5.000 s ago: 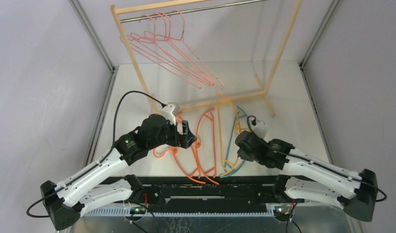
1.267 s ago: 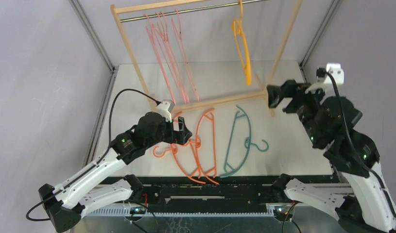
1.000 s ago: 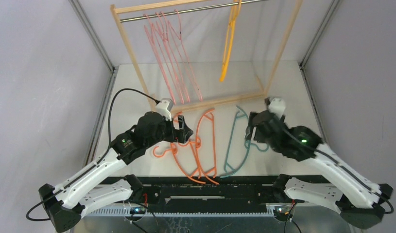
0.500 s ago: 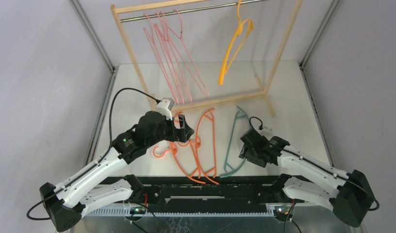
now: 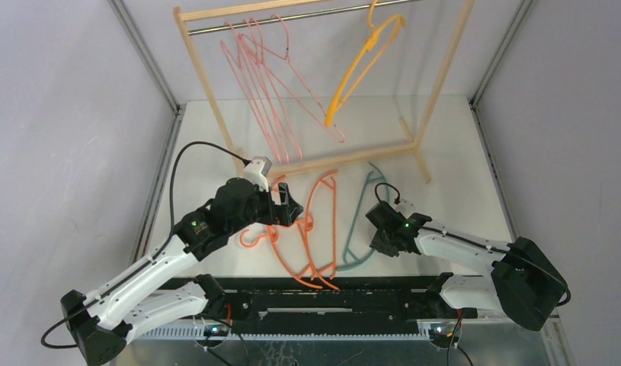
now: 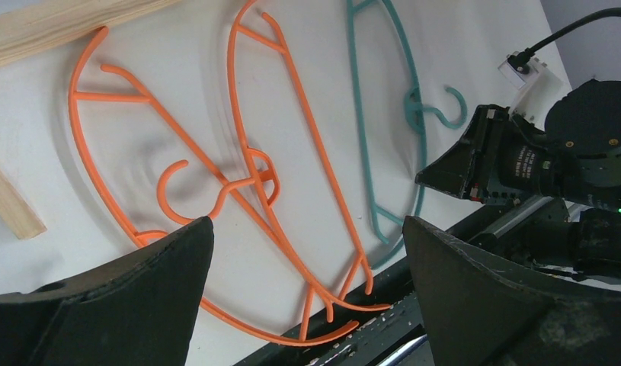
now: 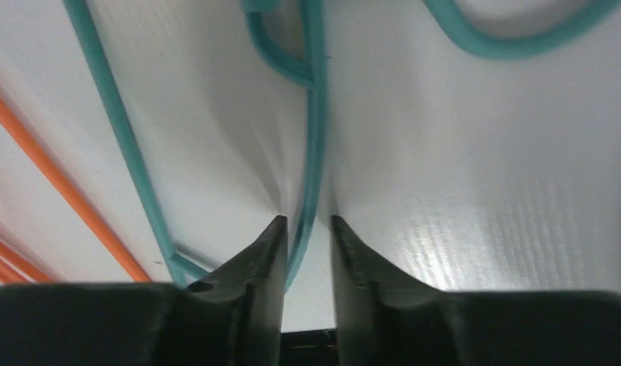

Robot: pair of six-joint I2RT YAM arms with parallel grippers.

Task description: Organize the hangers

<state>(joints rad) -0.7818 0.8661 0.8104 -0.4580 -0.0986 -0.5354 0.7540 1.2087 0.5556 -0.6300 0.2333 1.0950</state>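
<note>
The teal hanger (image 7: 315, 114) lies flat on the white tabletop (image 5: 452, 152), right of centre in the top view, with its hook turned toward the right. The right end effector (image 7: 307, 229) is down low over it. In the right wrist view its two dark fingers stand one on each side of a single teal wire toward the hanger's near end. The gap between them is narrow, and a thin sliver of white shows on either side of the wire, so the fingers straddle it without a clear pinch.

Two orange hangers (image 6: 113, 97) lie overlapped just to the left of the teal one, near the bottom centre of the top view. Their lowest corners reach the dark rail at the near edge. The left end effector (image 6: 305, 225) hangs above them with its fingers spread wide and nothing between them. In the left wrist view the orange hangers' bars show in the gap, and the right arm's wrist shows at the right edge beside the teal hook.

At the top of the top view stands the wooden rack (image 5: 206, 84) with its metal rod (image 5: 307, 15). Several pale pink hangers (image 5: 250, 76) hang from the left part of the rod, fanned down toward the centre. One yellow-orange hanger (image 5: 331, 113) hangs further right, tilted, with its lower tip near the lowest pink corner.
</note>
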